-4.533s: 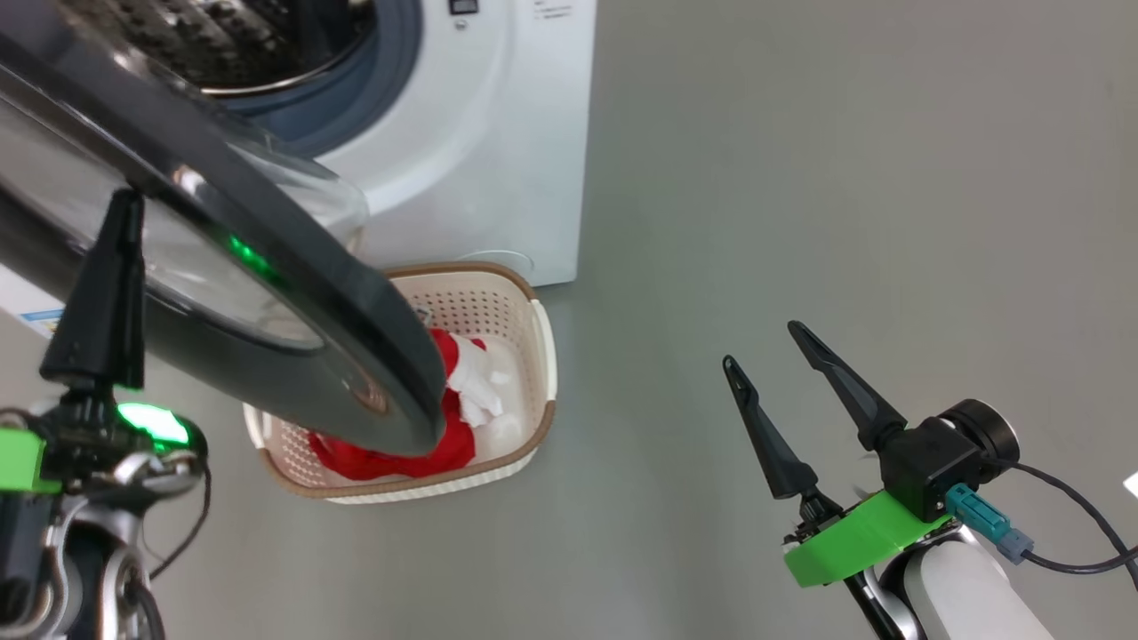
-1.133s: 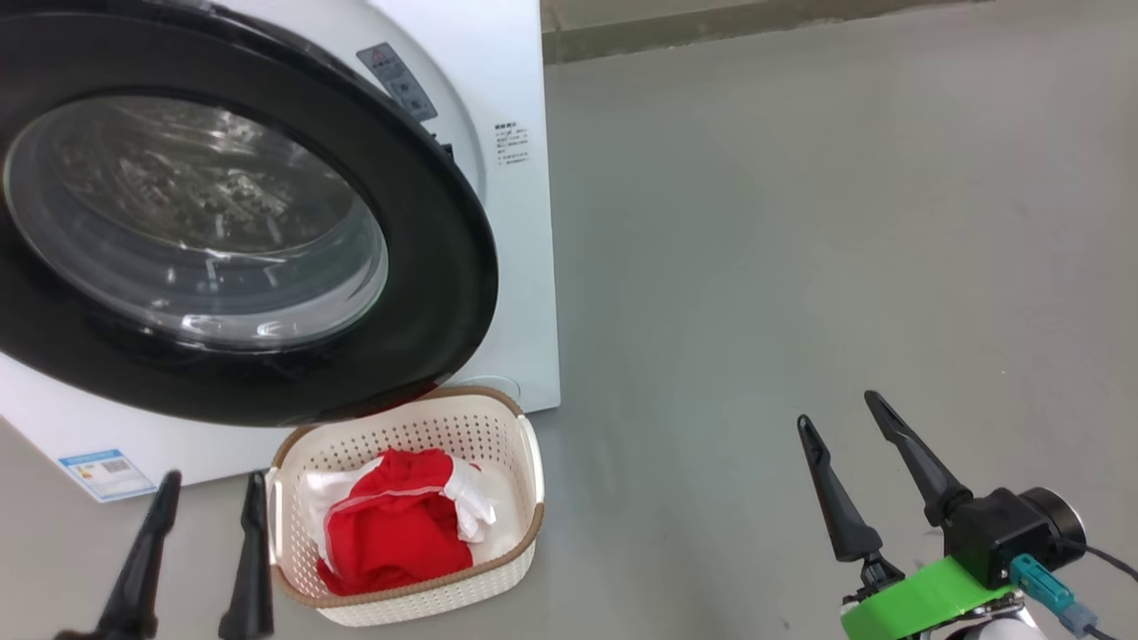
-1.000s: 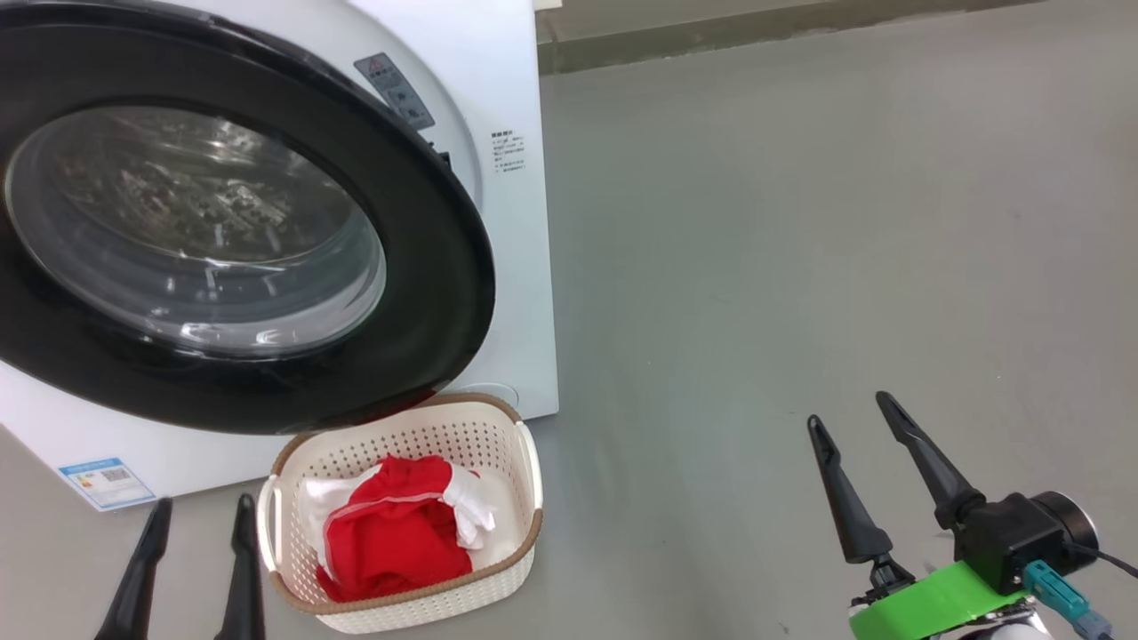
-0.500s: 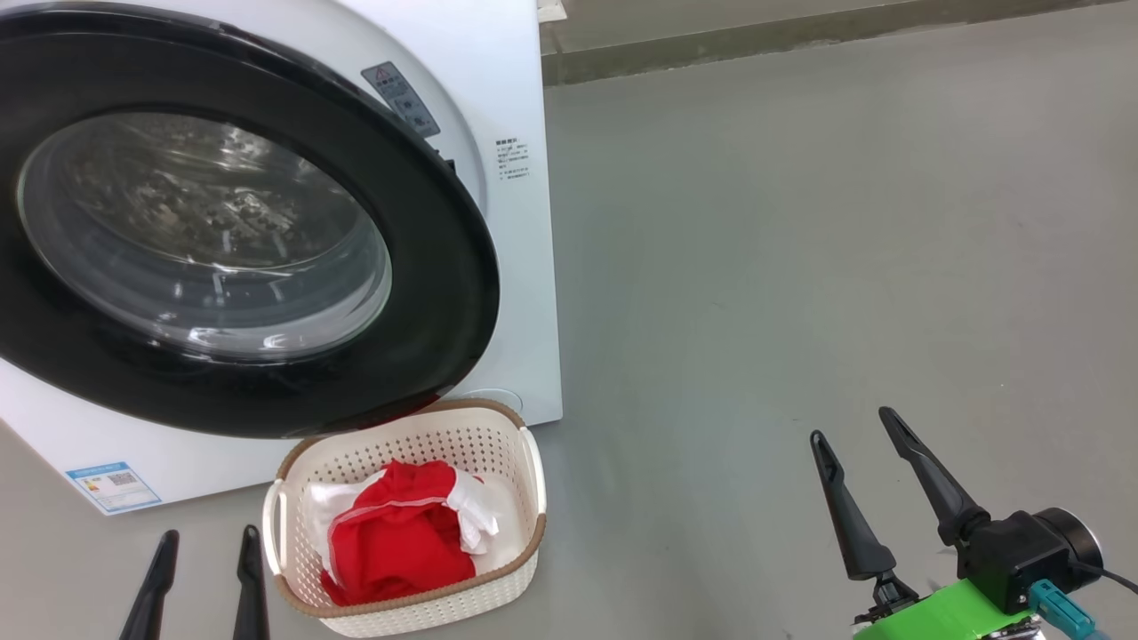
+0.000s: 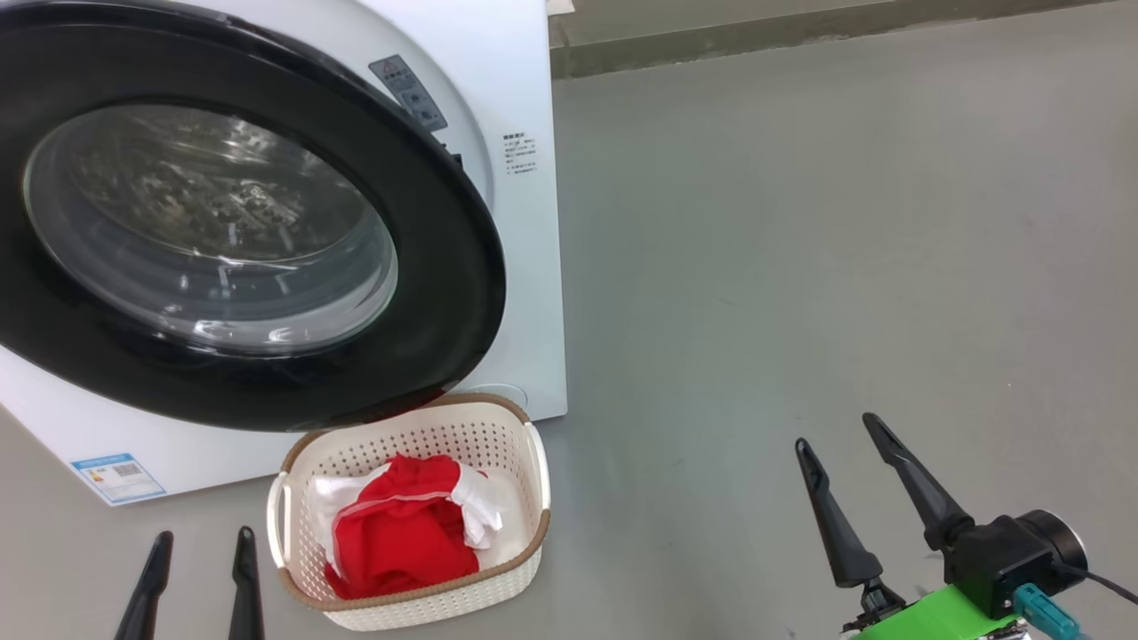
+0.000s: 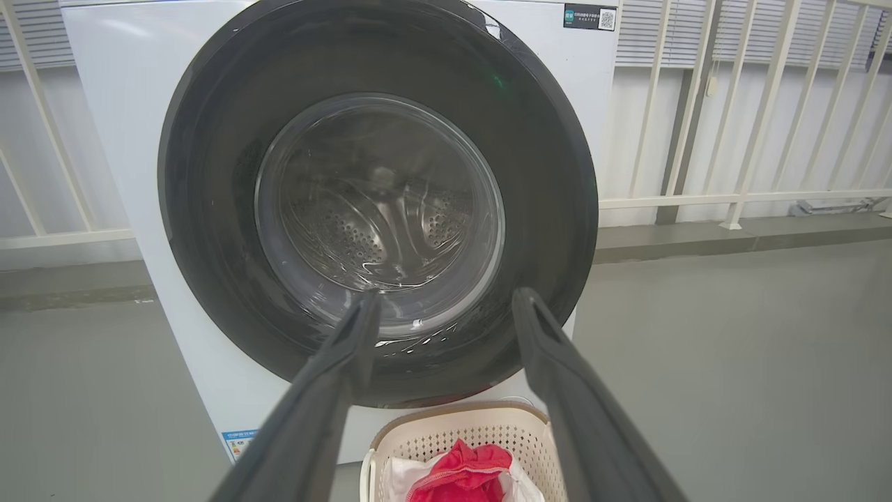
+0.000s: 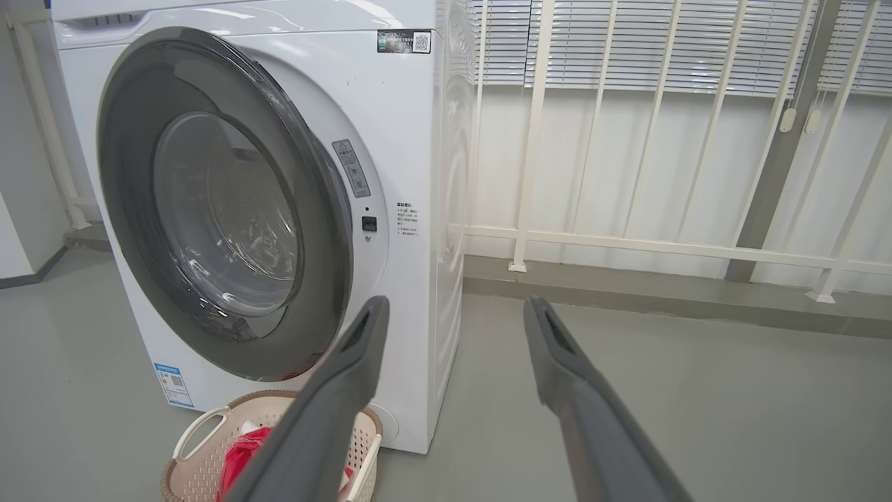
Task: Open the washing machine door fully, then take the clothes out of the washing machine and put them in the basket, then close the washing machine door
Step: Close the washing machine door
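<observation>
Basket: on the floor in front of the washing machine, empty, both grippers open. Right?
No, not empty: the head view shows the basket holding the red and white clothes. The rest holds: it is on the floor in front of the washing machine, left gripper and right gripper open.

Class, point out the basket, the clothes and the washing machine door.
the basket (image 5: 427, 440), head view, far perforated wall.
the clothes (image 5: 400, 542), head view, red fabric.
the washing machine door (image 5: 453, 267), head view, black rim, right side.
</observation>
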{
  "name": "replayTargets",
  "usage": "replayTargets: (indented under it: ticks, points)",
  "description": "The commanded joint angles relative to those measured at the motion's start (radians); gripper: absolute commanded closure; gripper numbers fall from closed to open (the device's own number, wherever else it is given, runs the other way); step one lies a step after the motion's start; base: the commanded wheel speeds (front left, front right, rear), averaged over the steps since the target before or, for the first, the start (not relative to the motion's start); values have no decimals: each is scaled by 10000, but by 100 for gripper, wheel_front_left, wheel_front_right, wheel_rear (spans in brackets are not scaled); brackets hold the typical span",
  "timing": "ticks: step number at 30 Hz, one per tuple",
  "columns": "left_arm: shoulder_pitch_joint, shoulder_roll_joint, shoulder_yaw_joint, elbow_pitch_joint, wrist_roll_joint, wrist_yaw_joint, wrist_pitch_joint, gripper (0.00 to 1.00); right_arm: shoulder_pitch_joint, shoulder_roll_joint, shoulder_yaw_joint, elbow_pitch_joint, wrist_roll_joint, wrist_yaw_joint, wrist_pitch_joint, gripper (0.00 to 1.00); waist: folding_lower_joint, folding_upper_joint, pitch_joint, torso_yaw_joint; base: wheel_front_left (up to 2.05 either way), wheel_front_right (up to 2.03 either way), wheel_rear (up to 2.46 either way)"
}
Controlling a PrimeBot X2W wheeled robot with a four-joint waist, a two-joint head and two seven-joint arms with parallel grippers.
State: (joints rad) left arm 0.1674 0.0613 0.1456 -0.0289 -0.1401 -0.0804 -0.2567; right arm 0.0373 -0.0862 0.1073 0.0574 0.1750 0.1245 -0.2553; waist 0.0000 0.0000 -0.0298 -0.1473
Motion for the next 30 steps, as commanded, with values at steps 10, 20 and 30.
replayTargets:
  ticks: [10, 20, 30]
  points:
    - [-535, -59, 49, -169, 121, -238, -51, 0, -1195, -448, 1244, 509, 264, 62, -65, 100, 0, 0, 244, 382, 0, 0, 0]
    - [-821, -84, -57, -365, 88, -325, -51, 0, -3158, -461, 2799, 2130, 1028, 62, -65, 100, 0, 0, 752, 948, 0, 0, 0]
    - [-1651, -92, -624, -422, 220, -427, -51, 0, -5769, -656, 4205, 3576, 2042, 62, -65, 100, 0, 0, 1823, 1829, 0, 0, 0]
